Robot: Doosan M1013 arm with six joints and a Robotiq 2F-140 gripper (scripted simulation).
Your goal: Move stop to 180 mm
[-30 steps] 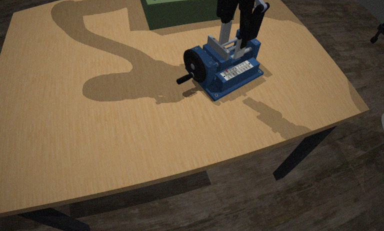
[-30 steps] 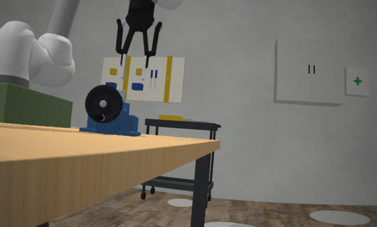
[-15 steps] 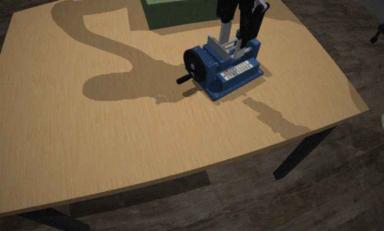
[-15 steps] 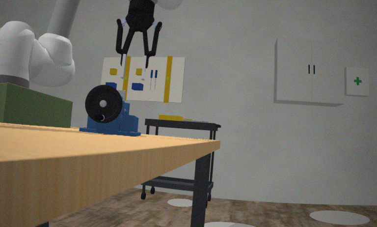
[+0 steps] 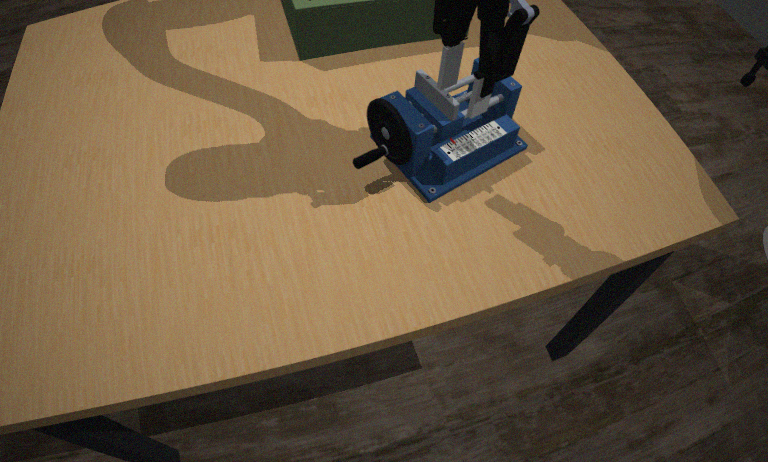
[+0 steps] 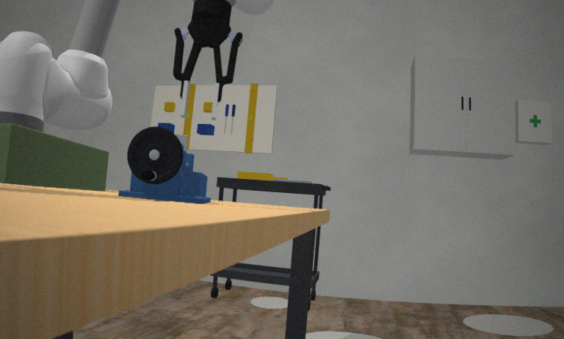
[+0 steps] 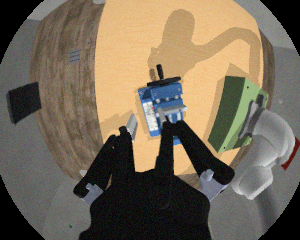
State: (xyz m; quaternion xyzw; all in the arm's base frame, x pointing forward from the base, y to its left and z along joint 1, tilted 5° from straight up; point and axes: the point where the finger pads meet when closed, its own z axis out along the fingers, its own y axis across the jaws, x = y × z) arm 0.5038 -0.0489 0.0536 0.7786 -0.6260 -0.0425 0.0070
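Observation:
The blue fixture [image 5: 424, 168] [image 6: 166, 190] stands on the table. Its black handwheel [image 5: 398, 123] [image 6: 139, 161] [image 7: 170, 80] carries a crank handle [image 5: 368, 158] [image 6: 147, 175] [image 7: 160, 71], low on the wheel in the exterior view. The grey stop plate [image 5: 434, 93] [image 7: 176, 109] stands across the rods near the wheel end. A red pointer [image 5: 453, 141] is near the wheel end of the white scale [image 5: 478, 138] [image 7: 150, 118]; its numbers are too small to read. My gripper [image 5: 462, 105] [image 6: 198, 117] [image 7: 147, 116] is partly open and empty, above the fixture and clear of the handwheel.
A green block [image 5: 362, 32] [image 6: 53, 161] [image 7: 230, 110] under the arm's base stands behind the fixture. A dark trolley [image 6: 266, 186] with a yellow item is beyond the table [image 5: 226, 298] [image 6: 124, 252]. A cabinet [image 6: 440, 107] hangs on the wall.

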